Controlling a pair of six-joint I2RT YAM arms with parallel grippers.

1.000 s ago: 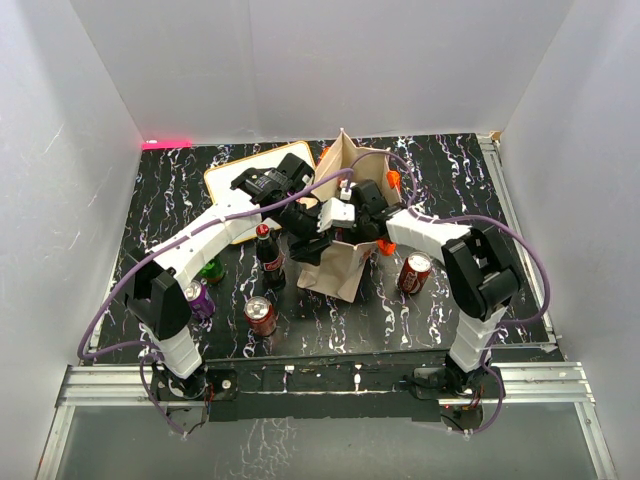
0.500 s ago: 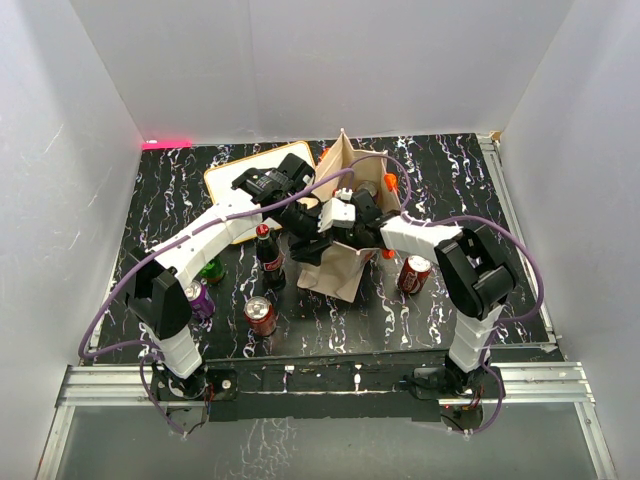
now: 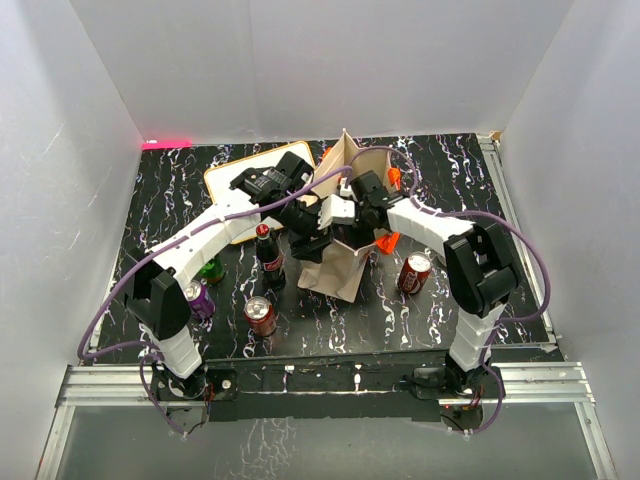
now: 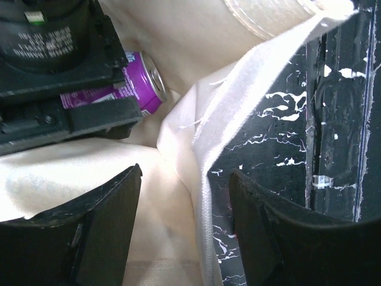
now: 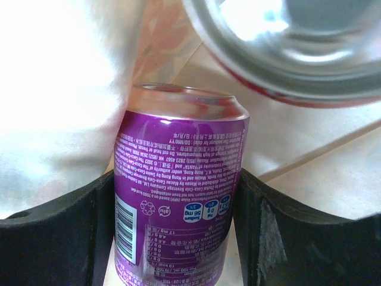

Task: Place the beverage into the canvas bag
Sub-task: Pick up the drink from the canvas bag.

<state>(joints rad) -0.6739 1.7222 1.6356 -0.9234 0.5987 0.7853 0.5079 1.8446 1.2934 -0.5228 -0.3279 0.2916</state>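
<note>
The canvas bag [image 3: 331, 268] stands mid-table, beige with orange handles [image 3: 387, 241]. My right gripper [image 3: 352, 208] reaches down into its mouth. In the right wrist view this gripper [image 5: 178, 179] is shut on the beverage, a purple can [image 5: 178, 196], with both fingers pressed on its sides. A red can [image 5: 286, 53] lies just beyond it inside the bag. My left gripper [image 4: 184, 176] is open and straddles the bag's rim [image 4: 205, 179], one finger inside and one outside. The purple can [image 4: 140, 80] shows deep in the bag [image 4: 178, 42], under the right gripper's black body.
Left of the bag stand a cola bottle [image 3: 267, 250], a green bottle [image 3: 210, 270], a purple can [image 3: 199, 298] and a red can [image 3: 261, 315]. Another red can [image 3: 414, 272] stands to the bag's right. A white board with an orange-brown frame [image 3: 245, 180] lies behind the left arm.
The right wrist has shifted a little toward the far side over the bag's mouth, and the orange handle shows more on the bag's right side. The left arm stays put.
</note>
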